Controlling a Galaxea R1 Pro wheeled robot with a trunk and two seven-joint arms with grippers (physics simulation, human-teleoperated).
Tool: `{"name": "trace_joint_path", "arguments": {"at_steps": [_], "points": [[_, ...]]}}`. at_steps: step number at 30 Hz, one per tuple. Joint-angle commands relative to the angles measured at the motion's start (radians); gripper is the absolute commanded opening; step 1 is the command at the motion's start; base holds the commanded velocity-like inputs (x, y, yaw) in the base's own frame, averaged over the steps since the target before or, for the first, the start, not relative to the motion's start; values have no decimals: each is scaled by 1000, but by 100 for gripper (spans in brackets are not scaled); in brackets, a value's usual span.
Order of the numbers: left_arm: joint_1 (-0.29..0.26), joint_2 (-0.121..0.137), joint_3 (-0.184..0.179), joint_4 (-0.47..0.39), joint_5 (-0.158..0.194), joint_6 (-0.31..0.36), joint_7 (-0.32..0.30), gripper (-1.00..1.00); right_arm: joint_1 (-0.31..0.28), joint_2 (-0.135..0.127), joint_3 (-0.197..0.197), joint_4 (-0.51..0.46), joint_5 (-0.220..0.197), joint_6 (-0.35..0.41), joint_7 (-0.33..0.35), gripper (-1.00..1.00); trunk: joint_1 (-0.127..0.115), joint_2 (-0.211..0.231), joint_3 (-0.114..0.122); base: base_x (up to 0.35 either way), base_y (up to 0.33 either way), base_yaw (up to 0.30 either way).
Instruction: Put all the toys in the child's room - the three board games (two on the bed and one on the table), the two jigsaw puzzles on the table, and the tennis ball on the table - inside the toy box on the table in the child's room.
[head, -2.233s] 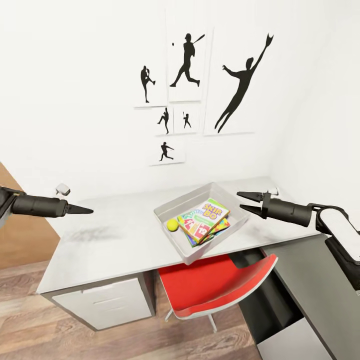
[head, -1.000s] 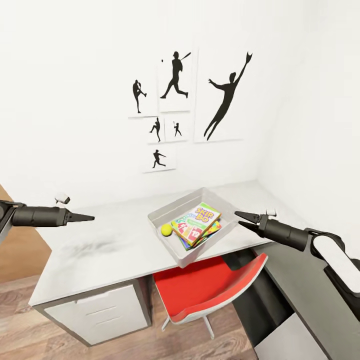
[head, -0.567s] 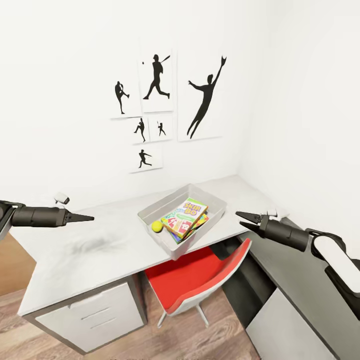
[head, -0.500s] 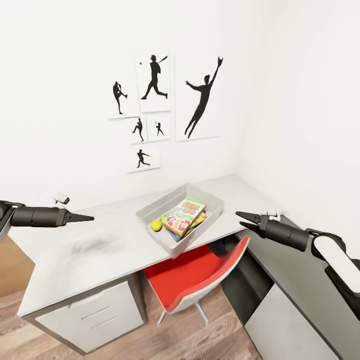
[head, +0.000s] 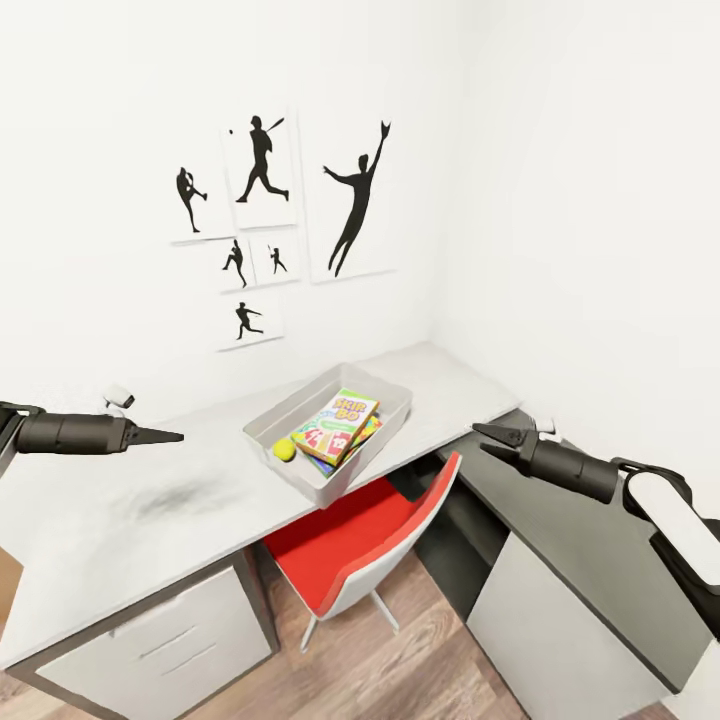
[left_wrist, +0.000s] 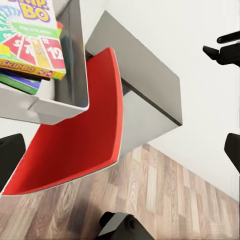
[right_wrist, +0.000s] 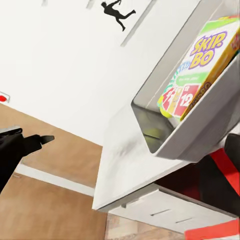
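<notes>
skip-bo box (head: 338, 424) and tennis ball (head: 284, 451) inside toy box (head: 298, 408).

Matt pale grey-white table (head: 120, 520) top, smudged darker in 1 patch. Smooth light-grey plastic-looking toy box (head: 300, 475). Glossy printed card Skip-Bo box (head: 338, 420). Smooth red chair (head: 350, 550) shell. Wood-grain plank floor (head: 400, 670). Matt white wall (head: 100, 100).
</notes>
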Motion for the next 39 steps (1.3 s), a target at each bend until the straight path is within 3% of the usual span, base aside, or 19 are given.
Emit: {"name": "trace_joint_path", "arguments": {"at_steps": [1, 19, 28, 39], "points": [[-1, 2, -4, 1, 6, 10, -1, 100, -2, 0, 2, 3, 2, 2, 4, 100, 0, -2, -2, -203, 180, -277], [0, 22, -4, 2, 7, 9, -1, 100, -2, -2, 0, 45, 2, 1, 28, 100, 0, -2, 11, -151, 230, -277], [0, 22, -4, 2, 8, 9, -1, 100, -2, -10, 0, 93, 3, -50, 131, 100, 0, -2, 18, -4, 264, -277], [0, 22, 13, 2, 10, 7, -1, 100, -2, -12, -2, 116, 3, -56, 152, 100, 0, -2, 27, 0, 223, -276]]}}
